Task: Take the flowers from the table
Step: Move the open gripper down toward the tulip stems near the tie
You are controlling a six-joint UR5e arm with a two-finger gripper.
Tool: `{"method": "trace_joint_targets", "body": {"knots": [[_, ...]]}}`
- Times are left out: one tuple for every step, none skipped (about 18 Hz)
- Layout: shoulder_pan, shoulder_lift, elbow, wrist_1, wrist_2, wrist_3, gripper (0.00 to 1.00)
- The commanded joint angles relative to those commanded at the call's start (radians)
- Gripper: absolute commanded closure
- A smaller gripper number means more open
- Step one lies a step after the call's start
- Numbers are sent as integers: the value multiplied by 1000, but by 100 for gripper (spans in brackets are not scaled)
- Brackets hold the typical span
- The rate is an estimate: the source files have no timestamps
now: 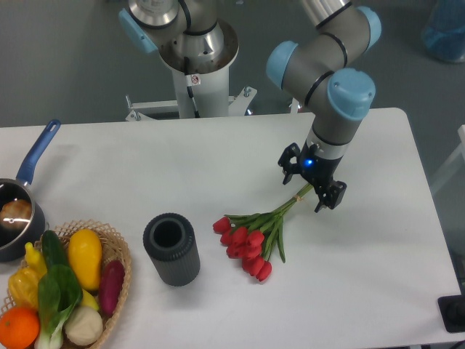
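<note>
Presently the flowers [254, 236] lie flat on the white desk [218, 160], right of centre. The red heads point toward the near edge and the tied green stems run up and to the right. The tool [308, 183] is positioned over the far end of those stems, its two dark fingers spread apart, one on either side of the stem ends. The fingers do not touch the stems. Nothing is gripped; the bunch rests fully on the desk. A dark ribbed cylinder [171, 249] stands upright just left of the flower heads, apart from them. At the near left corner sits a wicker basket [116, 251] holding assorted vegetables and fruit. Beside it, further left, is a pot with a blue handle [38, 151].
</note>
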Motion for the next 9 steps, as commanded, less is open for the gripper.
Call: {"method": "trace_joint_targets", "body": {"knots": [[-9,-11,2,2,0,-11,0],[-12,-15,2,2,0,-11,0],[-12,-20,2,2,0,-11,0],[-11,-20,2,0,0,-9,0],[-12,-26,0,0,0,-11,0],[-12,-32,0,0,0,-11,0],[-12,-35,0,2,0,-11,0],[-12,-41,0,3,0,-11,0],[-12,-48,2,3,0,-9,0]]}}
